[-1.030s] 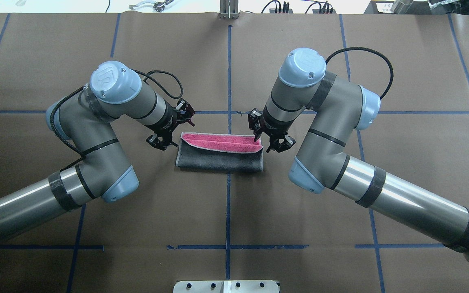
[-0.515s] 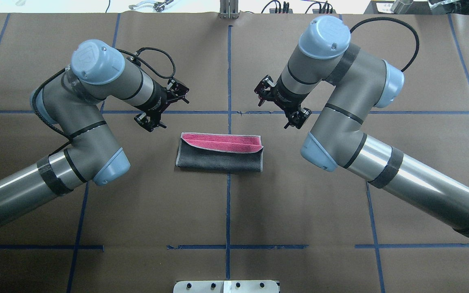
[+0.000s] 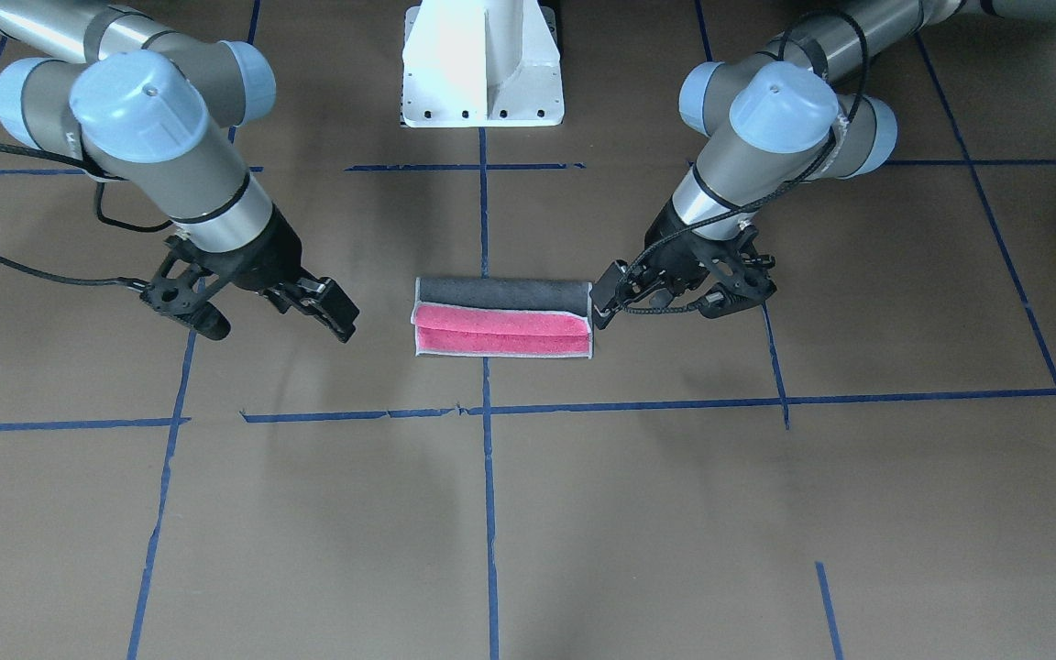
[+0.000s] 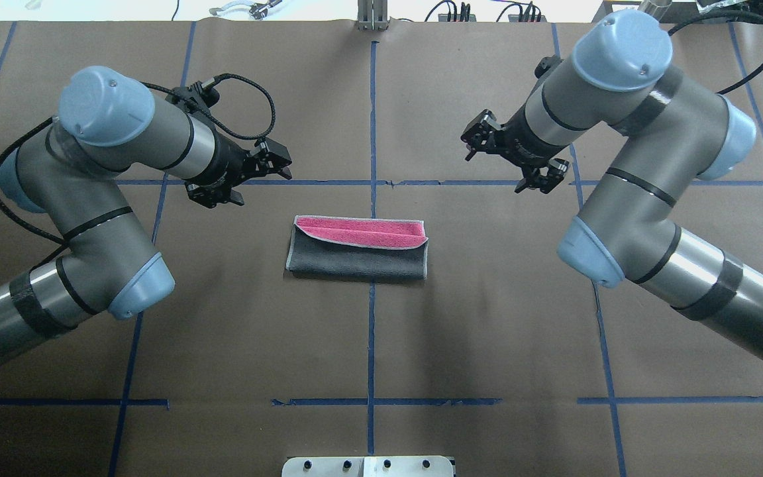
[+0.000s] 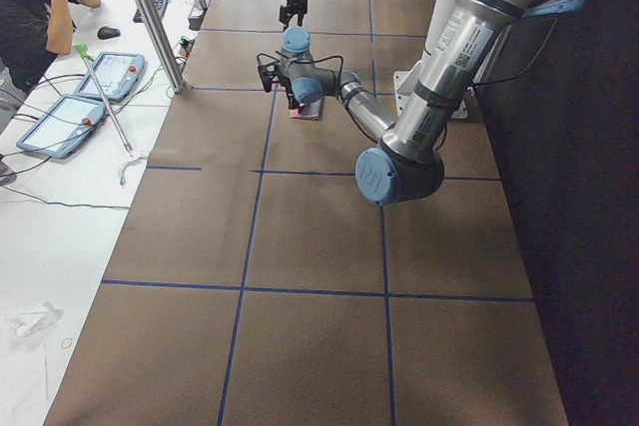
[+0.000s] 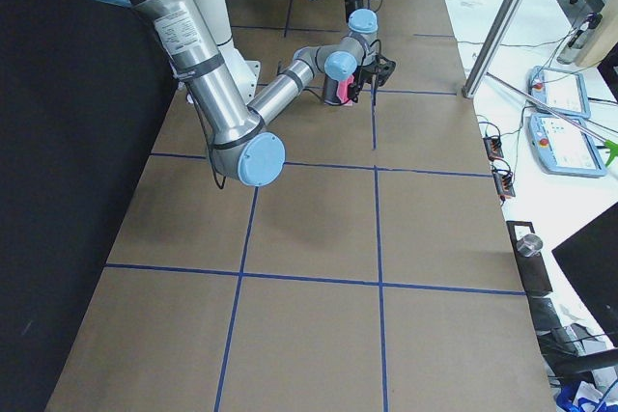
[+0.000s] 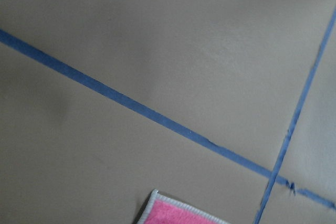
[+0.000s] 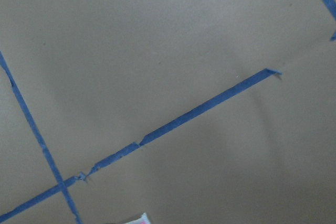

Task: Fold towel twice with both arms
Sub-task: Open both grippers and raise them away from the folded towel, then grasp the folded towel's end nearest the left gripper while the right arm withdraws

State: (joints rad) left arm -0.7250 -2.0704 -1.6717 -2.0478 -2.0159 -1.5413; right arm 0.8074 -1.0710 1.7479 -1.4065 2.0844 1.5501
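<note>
The towel (image 4: 358,248) lies folded into a narrow band at the table's middle, dark grey face up, with a pink-red strip along its far edge. It also shows in the front view (image 3: 502,318). My left gripper (image 4: 263,185) hovers open and empty, up and to the left of the towel's left end. My right gripper (image 4: 497,171) hovers open and empty, off the towel's right end and farther away. In the front view the left gripper (image 3: 665,307) is at the right and the right gripper (image 3: 271,321) at the left. The left wrist view catches one pink towel corner (image 7: 173,213).
The brown paper table cover carries a grid of blue tape lines (image 4: 372,132). The white pedestal base (image 3: 482,64) stands at the robot's edge. An operator (image 5: 35,7) and tablets (image 5: 60,122) are on the white side bench beyond a metal pole (image 5: 150,17).
Both grippers have risen and drawn outward from the towel's ends, the right one from the towel's far right corner. The towel has stayed folded in place.
</note>
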